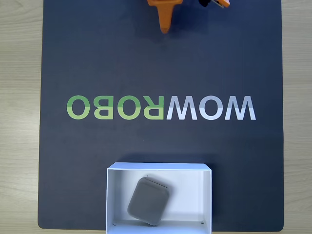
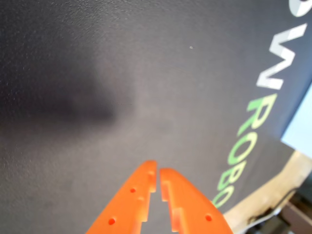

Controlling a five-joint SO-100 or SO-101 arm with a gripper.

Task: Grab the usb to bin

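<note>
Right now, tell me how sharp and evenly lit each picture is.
Fixed view: sharp and evenly lit, soft shadows inside the bin beside the usb, lettering on the mat upside down. Wrist view: soft focus, the hand blurred at its orange tips, a broad dark shadow across the mat's upper left, brighter toward the right.

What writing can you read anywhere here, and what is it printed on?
"WOWROBO": on the dark mat, WOW in pale grey, ROBO in green; it reads upside down in the fixed view.
"W ROBO": the same logo in the wrist view, cut off at the edges.
No writing on the box, the grey block or the tool.
</note>
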